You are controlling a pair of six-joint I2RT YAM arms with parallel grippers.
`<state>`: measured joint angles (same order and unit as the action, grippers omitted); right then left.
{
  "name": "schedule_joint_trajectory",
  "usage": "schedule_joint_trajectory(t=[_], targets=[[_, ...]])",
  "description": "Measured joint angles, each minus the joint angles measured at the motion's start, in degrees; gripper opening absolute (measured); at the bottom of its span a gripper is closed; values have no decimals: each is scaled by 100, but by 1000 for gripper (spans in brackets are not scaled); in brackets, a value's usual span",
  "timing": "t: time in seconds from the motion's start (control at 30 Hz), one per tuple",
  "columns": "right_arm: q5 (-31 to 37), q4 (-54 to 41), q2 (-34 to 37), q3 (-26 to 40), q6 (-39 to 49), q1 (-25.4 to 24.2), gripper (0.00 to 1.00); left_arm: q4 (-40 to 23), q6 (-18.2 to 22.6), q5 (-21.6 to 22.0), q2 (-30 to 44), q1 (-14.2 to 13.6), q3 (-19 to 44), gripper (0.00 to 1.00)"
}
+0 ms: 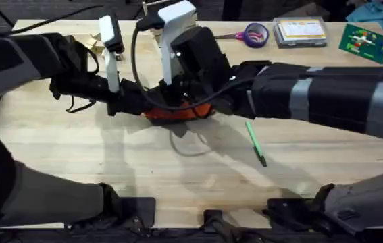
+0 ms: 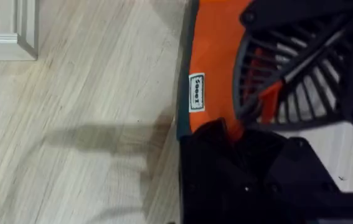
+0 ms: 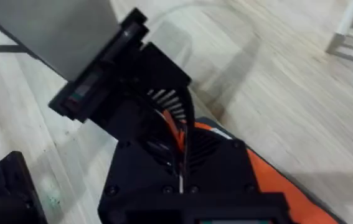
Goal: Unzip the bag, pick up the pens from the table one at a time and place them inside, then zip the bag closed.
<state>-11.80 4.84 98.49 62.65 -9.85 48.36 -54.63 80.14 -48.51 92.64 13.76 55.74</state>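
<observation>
Bag (image 1: 177, 113) mid-table under both end effectors, finger state unclear, pen (image 1: 255, 143) in open wood.

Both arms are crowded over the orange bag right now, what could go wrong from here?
1. Both grippers, left and right, meet over the bag at the same spot, so they might collide or tug it opposite ways.
2. The pen lies loose on the table beside the right arm; a sweep could roll it away.
</observation>
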Motion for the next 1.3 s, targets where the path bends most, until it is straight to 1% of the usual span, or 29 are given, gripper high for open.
schedule_joint_trajectory(t=[0.33,0.63,0.67,0.77,0.87,0.9,0.93,1.07,1.17,1.3], targets=[[5,210,14,0,-9,120,31,-2,2,0,0,0,0,42],[-15,481,16,-2,-383,124,35,4,2,-3,-2,7,11,43],[-50,493,16,-2,-421,124,81,7,2,-5,-2,11,13,43],[-97,615,-1,28,-476,140,487,3,43,-16,-2,12,13,43],[-21,498,-1,28,-441,-33,926,-7,76,-22,-2,37,13,43],[-22,493,-1,28,-378,-77,975,-7,72,-27,-2,37,13,43],[-22,472,-1,28,-338,-92,991,1,74,-31,-2,37,13,43],[-24,262,-75,31,-141,-92,996,9,90,-24,-2,35,13,43],[-79,-163,-256,31,80,-98,997,22,73,-21,-2,20,13,43],[-159,-771,-543,31,302,-226,997,24,67,-26,-2,11,13,43]])
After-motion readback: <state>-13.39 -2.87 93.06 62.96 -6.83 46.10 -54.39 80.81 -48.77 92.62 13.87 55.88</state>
